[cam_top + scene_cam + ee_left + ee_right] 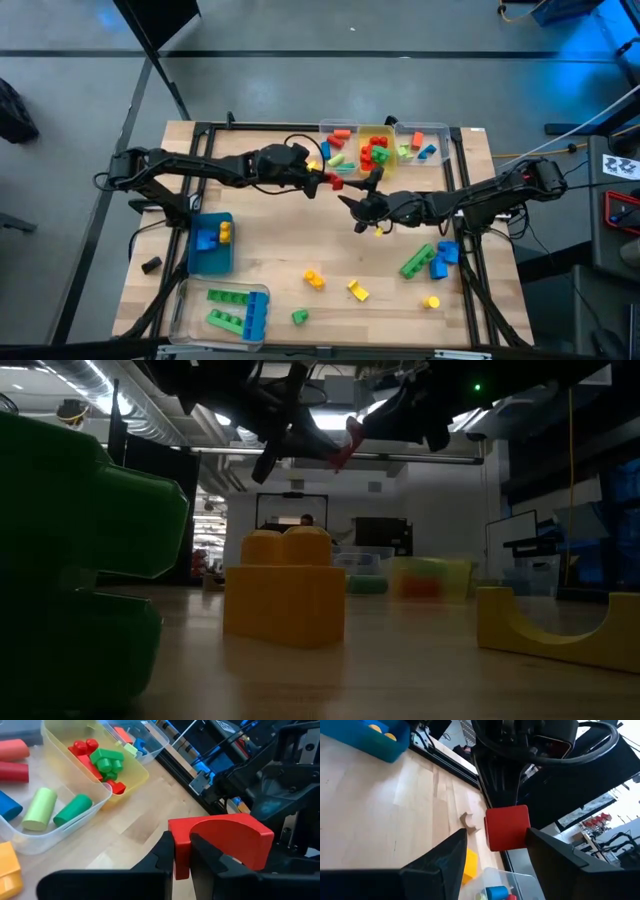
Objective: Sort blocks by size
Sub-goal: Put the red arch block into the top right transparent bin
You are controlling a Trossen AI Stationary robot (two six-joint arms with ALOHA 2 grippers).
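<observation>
Holding a red arched plastic block (220, 840) clamped between its fingers, the left gripper (322, 181) hangs above the pale wooden tabletop (290, 250), just in front of the row of clear plastic bins (384, 143) at the far edge; the right gripper (352, 206) faces it from close by with its fingers spread apart on either side of the red block, not closed on it; the tabletop sits in a dark metal frame on a grey floor, and the low view looks across it into a dim room with ceiling pipes, strip lights and screens; loose blocks lie scattered on the near half: a yellow studded brick (285, 582), a yellow arch (358, 291), a small green block (300, 316), and a long green brick (417, 261) beside blue ones (444, 255) near the right arm; a blue bin (211, 243) holds blue and yellow pieces, and a clear tray (222, 312) at the near left edge holds long green and blue bricks; in the low view both grippers are dark silhouettes cut off at the top, a huge blurred green block (70, 550) fills the left side, and the far bins are only a blur.
</observation>
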